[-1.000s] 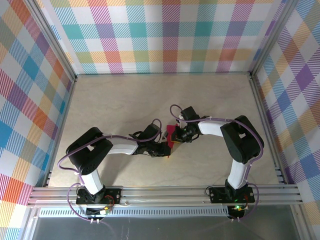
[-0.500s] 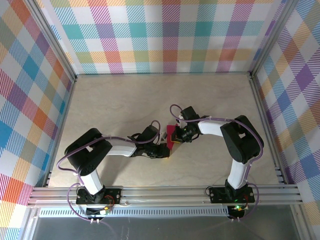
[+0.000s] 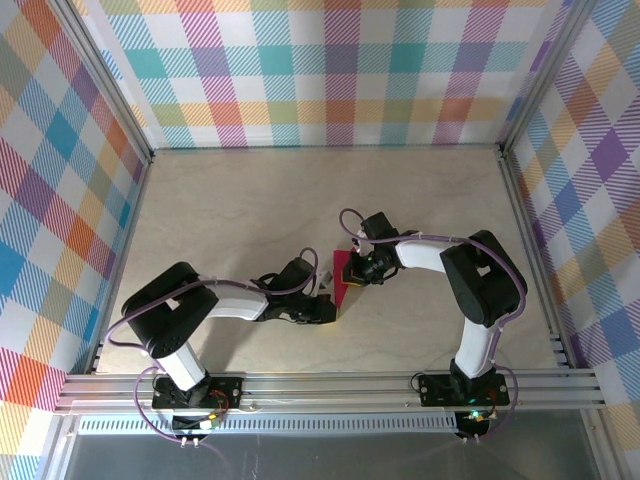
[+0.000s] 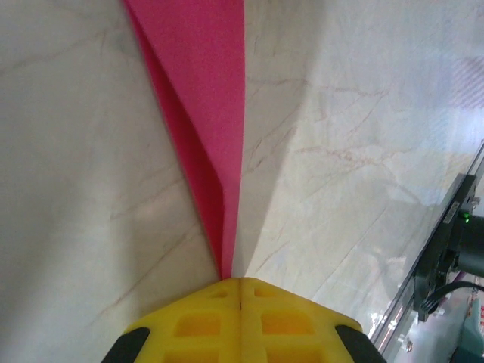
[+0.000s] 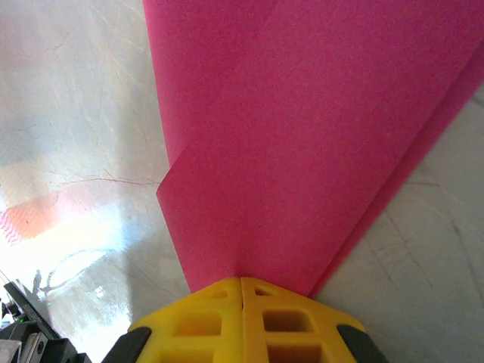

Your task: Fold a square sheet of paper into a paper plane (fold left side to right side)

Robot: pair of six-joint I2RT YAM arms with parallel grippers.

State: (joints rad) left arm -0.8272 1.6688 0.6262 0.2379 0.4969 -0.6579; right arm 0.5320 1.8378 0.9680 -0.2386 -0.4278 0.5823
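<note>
The magenta-pink paper plane (image 3: 343,277) lies creased and folded at the middle of the table, held between both arms. My left gripper (image 3: 328,310) is shut on its near pointed end; in the left wrist view the paper plane (image 4: 204,113) narrows to a tip pinched at the left gripper (image 4: 240,281), whose yellow fingers (image 4: 280,318) meet. My right gripper (image 3: 356,268) is shut on the wider far part; in the right wrist view the paper plane (image 5: 302,128) spreads out from the right gripper (image 5: 242,281), layers overlapping along a diagonal crease.
The pale marble-patterned table (image 3: 230,210) is fenced by aluminium rails and checked walls (image 3: 330,70). Both arms reach inward and nearly meet at the middle. A rail with a green light (image 4: 454,249) shows at the right of the left wrist view.
My left gripper has slid toward the near edge along the paper, and the left elbow has dropped lower left. The right arm has held still.
</note>
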